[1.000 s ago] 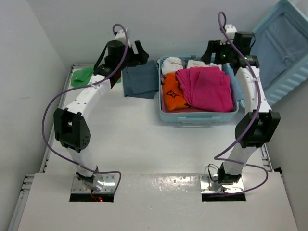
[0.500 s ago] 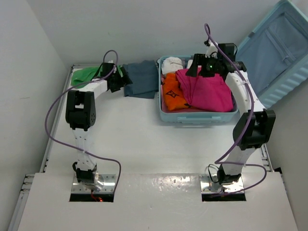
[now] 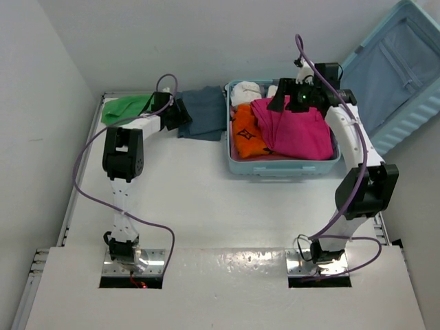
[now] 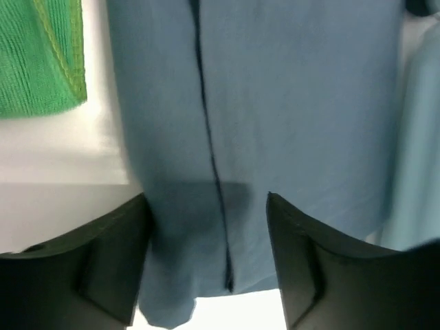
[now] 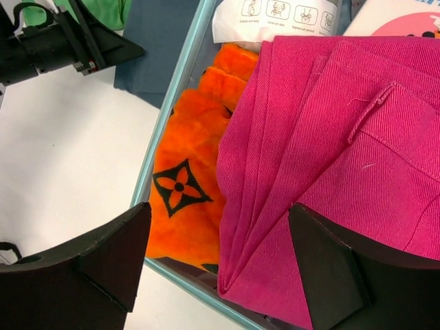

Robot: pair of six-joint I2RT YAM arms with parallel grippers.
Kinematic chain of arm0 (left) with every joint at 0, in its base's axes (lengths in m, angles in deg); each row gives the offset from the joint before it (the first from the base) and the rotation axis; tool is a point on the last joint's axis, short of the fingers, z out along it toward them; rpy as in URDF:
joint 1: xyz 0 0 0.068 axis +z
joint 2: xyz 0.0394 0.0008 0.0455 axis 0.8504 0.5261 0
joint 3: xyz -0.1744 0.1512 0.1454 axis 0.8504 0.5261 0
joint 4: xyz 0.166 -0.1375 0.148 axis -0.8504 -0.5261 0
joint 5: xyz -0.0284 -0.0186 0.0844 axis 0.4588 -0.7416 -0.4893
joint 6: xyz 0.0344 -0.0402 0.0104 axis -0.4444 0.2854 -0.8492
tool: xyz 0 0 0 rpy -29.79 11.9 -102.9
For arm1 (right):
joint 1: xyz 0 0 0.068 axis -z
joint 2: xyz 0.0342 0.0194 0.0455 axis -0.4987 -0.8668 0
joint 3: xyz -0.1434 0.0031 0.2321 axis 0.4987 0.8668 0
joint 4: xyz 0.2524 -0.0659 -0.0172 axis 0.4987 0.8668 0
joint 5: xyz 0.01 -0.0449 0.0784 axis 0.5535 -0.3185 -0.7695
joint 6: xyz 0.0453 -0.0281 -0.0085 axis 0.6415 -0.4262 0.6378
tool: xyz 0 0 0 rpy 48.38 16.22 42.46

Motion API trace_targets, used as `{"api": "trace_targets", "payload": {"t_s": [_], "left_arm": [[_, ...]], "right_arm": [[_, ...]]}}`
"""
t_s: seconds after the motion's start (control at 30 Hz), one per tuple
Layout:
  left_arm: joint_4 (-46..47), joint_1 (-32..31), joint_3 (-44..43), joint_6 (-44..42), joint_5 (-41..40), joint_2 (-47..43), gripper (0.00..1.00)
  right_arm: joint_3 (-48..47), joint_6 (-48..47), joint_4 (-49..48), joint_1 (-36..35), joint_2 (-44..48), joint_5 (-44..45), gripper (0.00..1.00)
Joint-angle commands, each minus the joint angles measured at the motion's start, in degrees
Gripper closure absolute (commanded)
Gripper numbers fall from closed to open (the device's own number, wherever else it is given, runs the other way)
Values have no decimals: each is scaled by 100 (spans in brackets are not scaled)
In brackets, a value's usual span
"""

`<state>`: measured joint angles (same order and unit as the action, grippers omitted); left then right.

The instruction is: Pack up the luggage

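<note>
Plainly the luggage (image 3: 282, 167) is a stiff, ribbed shell lying open on the tabletop, its tub right under the right tool (image 5: 220, 227). It looks too bulky to shift and is best left where it is. The folded grey-blue garment (image 4: 289, 103) looks light, limp and likely to sag. The left tool (image 4: 206, 206) straddles its edge with fingers apart, so a pinch across the fold seems wisest. The right tool is also spread wide, above the pink cloth (image 5: 344, 137).

Both arms reach forward, left end effector (image 4: 206, 227) and right end effector (image 5: 220, 227) spread wide.
</note>
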<state>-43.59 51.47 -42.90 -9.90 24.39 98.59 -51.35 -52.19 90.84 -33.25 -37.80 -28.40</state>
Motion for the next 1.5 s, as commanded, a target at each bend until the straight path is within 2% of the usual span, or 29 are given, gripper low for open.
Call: {"api": "trace_targets", "payload": {"t_s": [0.0, 0.17, 0.2, 0.27, 0.3, 0.4, 0.47, 0.57, 0.67, 0.87, 1.0, 1.2, 1.23, 1.33, 1.47], "left_arm": [[-541, -121, 91, -294, -138, 45, 36], [-2087, -121, 319, -944, -382, -200, 58], [-2237, -52, 486, -945, -445, -315, 68], [-2378, 132, 1133, -1006, -446, -761, 74], [-2379, 203, 1338, -1085, -385, -903, 82], [-2677, 537, 1996, -1252, -437, -1394, 96], [-2862, 722, 2270, -1497, -437, -1624, 100], [-3029, 1056, 2754, -1883, -437, -2134, 100], [-3178, 1398, 3237, -2200, -498, -2564, 100], [-3311, 1470, 3432, -2316, -121, -2680, 100], [-3311, 1470, 3432, -2255, -15, -2680, 100], [-3258, 1470, 3599, -2140, 91, -2925, 100], [-3258, 1470, 3660, -2088, 91, -3004, 100], [-3258, 1470, 3660, -2088, 91, -3154, 100], [-3258, 1470, 3713, -2088, 38, -3207, 100]], "right_arm": [[-86, 118, 10, -106, 168, -54, 21], [447, 478, -454, -518, 395, -327, 24], [597, 514, -525, -598, 423, -318, 24], [686, 531, -596, -1010, 406, -318, 24], [730, 558, -596, -1194, 397, -327, 24], [967, 900, -675, -1696, 353, -336, 24], [1195, 1015, -771, -2134, 362, -257, 24], [1284, 1164, -983, -2591, 274, 32, 21], [1092, 1557, -1044, -2795, -269, 200, 20], [828, 2367, -1255, -3085, -1167, 349, 20], [434, 2771, -1309, -3532, -1791, 675, 18], [-578, 2616, -957, -3912, -2890, 1614, 16], [-770, 2571, -852, -3938, -3012, 2086, 16], [-843, 2492, -614, -3903, -3180, 2764, 13], [-816, 2448, -552, -3912, -3277, 3110, 11]]}}
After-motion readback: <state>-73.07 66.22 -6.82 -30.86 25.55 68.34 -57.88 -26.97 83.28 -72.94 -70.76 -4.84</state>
